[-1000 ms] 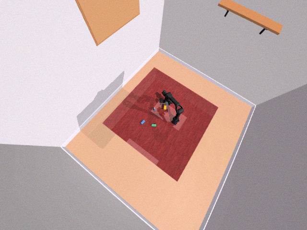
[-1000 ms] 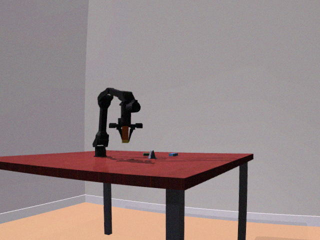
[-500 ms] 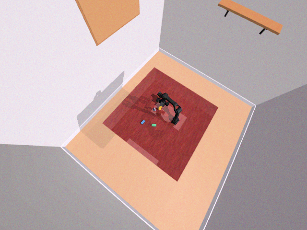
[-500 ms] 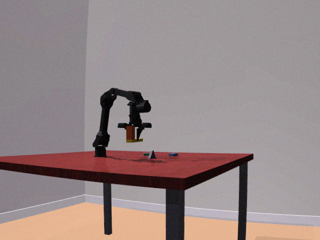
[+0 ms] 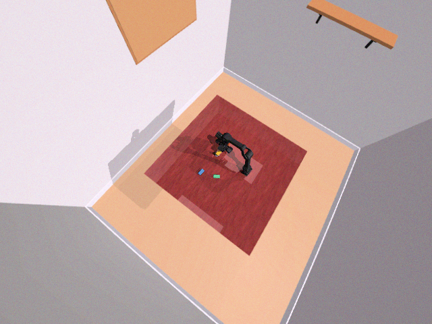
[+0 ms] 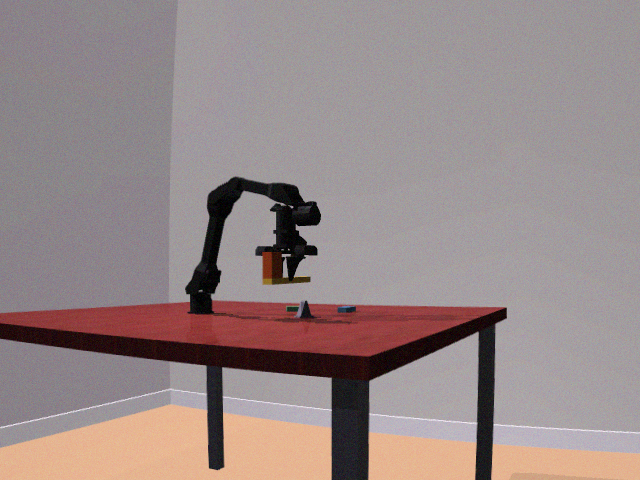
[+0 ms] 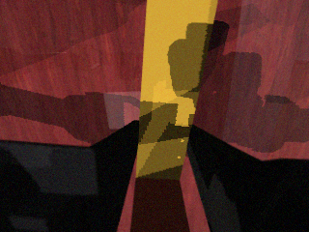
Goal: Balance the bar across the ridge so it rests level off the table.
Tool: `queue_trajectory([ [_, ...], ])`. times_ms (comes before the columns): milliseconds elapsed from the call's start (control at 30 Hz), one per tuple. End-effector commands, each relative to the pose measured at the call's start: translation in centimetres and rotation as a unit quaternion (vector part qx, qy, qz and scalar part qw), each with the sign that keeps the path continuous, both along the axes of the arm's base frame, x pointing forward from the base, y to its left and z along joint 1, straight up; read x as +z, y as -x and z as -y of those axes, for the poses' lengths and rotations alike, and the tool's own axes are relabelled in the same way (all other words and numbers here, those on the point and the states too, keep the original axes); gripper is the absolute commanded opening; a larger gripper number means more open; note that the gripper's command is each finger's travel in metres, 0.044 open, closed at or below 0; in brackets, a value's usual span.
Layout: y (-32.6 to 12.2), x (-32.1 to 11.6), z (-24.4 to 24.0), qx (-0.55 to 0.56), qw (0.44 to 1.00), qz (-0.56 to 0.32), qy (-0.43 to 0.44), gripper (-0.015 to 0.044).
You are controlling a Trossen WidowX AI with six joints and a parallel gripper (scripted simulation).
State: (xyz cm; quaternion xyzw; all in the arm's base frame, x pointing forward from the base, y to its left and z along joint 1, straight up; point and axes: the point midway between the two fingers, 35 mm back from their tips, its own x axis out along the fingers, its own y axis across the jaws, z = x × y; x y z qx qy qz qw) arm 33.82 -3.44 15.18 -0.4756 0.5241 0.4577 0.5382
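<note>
A yellow bar [image 5: 218,152] [image 6: 302,280] [image 7: 169,29] is held roughly level in the air. An orange block [image 6: 268,266] stands up from one end of it; in the wrist view that end is dark, at the bottom. My gripper [image 6: 291,277] [image 7: 162,128] points down and is shut on the bar, with a finger on each side of it. A small grey ridge [image 6: 303,310] stands on the table below, under the bar's far end from the block in the exterior view, with a visible gap between. The ridge is not clearly seen in the wrist view.
A blue block [image 5: 201,171] [image 6: 346,309] and a green block [image 5: 217,176] [image 6: 292,308] lie on the red table [image 5: 244,216] [image 6: 155,330], beyond the ridge in the exterior view. The arm's base [image 5: 246,169] [image 6: 200,302] stands on the table, and the arm's shadow falls across it.
</note>
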Motion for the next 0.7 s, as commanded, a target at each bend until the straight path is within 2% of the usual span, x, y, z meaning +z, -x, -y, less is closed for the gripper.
queue_trajectory([
  [0, -0.7, 0.1, -1.5, -0.045, 0.999, 0.001, -0.003, 0.0000],
  [667, -4.2, 0.2, -7.9, -0.242, 0.970, 0.003, -0.013, 0.0000],
])
